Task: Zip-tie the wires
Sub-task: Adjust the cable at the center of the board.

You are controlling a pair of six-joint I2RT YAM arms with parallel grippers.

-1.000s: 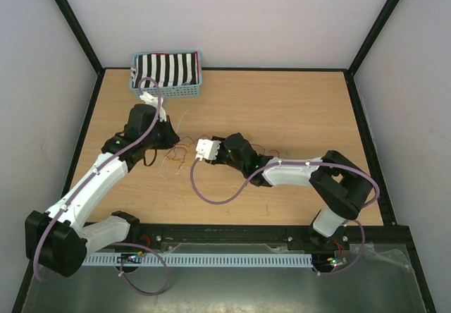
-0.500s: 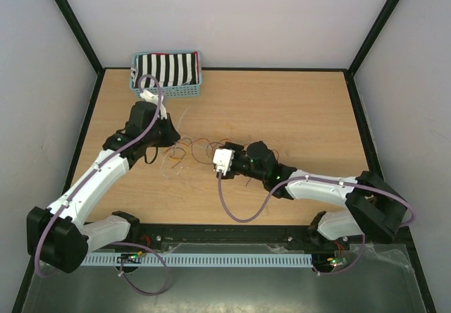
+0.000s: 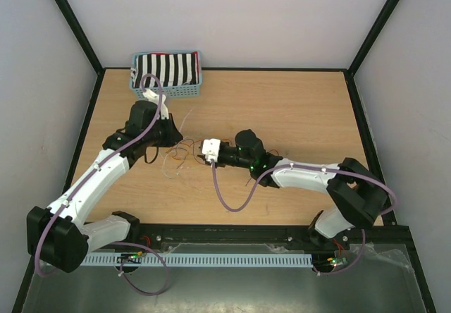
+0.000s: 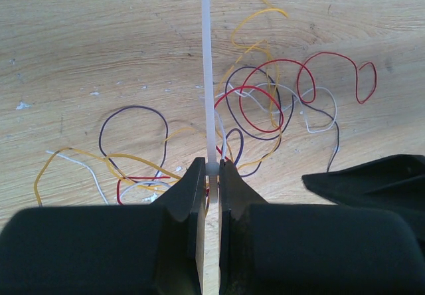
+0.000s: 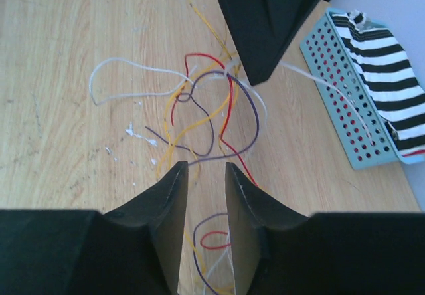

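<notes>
Left gripper (image 4: 211, 175) pinched tight on one white zip tie (image 4: 206, 76); right gripper (image 5: 202, 182) part-open, gripping nothing. Between them on the table (image 3: 296, 108) lie the wires (image 4: 259, 102) in red, yellow, purple and white, too tangled to count. One basket (image 5: 345, 109), cut off.

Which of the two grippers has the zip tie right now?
The left gripper: its jaws are shut on the white zip tie. The right gripper has its jaws apart over the wires, with no tie between them.

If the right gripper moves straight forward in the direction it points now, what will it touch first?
Most likely the wires, tangled just ahead of the right gripper; the left gripper stands beyond them. Depth is unclear.
</notes>
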